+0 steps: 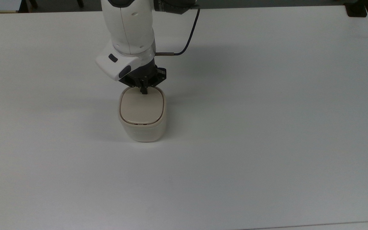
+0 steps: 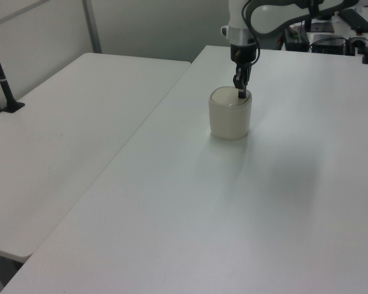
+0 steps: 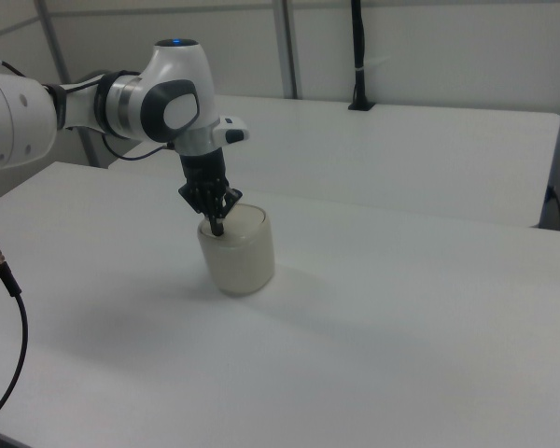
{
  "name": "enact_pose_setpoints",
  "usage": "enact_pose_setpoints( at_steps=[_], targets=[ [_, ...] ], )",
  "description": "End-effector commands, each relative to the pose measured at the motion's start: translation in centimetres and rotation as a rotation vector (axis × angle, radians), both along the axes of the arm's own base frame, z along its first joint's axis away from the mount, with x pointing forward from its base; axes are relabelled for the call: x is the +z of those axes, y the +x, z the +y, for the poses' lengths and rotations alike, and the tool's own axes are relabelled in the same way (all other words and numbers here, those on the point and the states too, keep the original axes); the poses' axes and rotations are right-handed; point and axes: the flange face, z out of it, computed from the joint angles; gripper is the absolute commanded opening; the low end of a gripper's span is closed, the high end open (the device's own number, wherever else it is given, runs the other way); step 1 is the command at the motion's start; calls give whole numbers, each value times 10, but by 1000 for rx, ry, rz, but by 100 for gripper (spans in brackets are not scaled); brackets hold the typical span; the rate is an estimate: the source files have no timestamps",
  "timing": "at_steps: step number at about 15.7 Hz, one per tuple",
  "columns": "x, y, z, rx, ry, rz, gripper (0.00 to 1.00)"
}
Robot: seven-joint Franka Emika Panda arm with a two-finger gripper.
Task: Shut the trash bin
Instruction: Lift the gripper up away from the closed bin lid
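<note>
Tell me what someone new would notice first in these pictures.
A cream trash bin stands alone on the white table, its tan lid lying flat. The robot's black hand, fingers together, presses on the lid's far edge in the top view.

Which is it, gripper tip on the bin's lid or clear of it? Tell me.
Touching. In the top view the gripper tip presses the far edge of the lid, which lies flat in the trash bin; the left view shows no gap.
</note>
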Motion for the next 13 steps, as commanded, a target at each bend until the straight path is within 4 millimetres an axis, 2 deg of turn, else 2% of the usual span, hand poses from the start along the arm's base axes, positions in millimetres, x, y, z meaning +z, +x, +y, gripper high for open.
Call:
enact_pose_setpoints(
  at_steps=[1,3,5,9,10,11,13],
  targets=[
    [-19,2,-2,27,-19,-19,0],
    [-21,2,-1,26,-19,-28,0],
    [-12,1,-1,23,-17,-36,0],
    [40,-25,-14,10,-15,-11,0],
    [57,-35,-17,10,-19,-1,3],
    [75,-51,-24,2,-16,23,11],
    [95,-76,-31,-7,-3,40,31]
  ],
)
